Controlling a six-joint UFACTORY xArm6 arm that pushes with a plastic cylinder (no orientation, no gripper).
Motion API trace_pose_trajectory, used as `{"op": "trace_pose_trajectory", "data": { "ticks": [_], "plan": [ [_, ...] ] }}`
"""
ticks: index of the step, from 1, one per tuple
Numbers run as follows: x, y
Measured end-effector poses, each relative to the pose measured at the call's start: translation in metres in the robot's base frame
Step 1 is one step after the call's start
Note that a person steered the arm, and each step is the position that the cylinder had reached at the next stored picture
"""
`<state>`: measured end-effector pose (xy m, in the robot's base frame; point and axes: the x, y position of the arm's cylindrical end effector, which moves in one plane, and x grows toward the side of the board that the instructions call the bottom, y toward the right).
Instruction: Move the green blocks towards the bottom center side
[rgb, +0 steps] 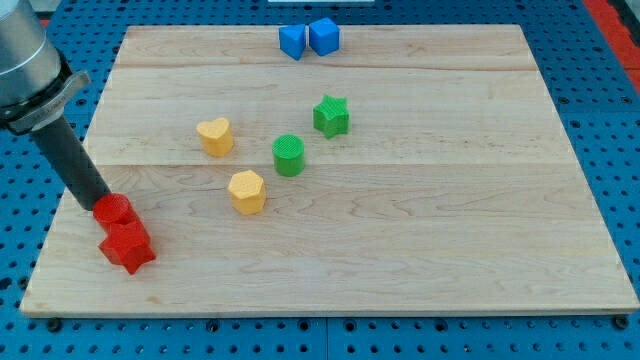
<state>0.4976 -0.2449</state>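
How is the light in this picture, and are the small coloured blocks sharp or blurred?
Camera view: light is even and soft, with no glare on the wooden board. The green star block and the green round block cast only faint short shadows. Their edges are sharp, as are those of the yellow blocks. My tip of the dark rod touches the red blocks, also in focus.

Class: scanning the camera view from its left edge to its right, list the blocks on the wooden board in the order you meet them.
The two touching red blocks → yellow heart → yellow hexagon → green cylinder → the blue pair at the top → green star. My tip sits at the red blocks.
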Motion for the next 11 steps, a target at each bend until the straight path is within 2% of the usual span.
{"op": "trace_pose_trajectory", "data": {
  "ticks": [3, 6, 8, 9, 10, 11],
  "plan": [
    [0.000, 0.058],
    [-0.106, 0.140],
    [-0.168, 0.250],
    [-0.164, 0.291],
    [-0.122, 0.261],
    [-0.118, 0.237]
  ]
}}
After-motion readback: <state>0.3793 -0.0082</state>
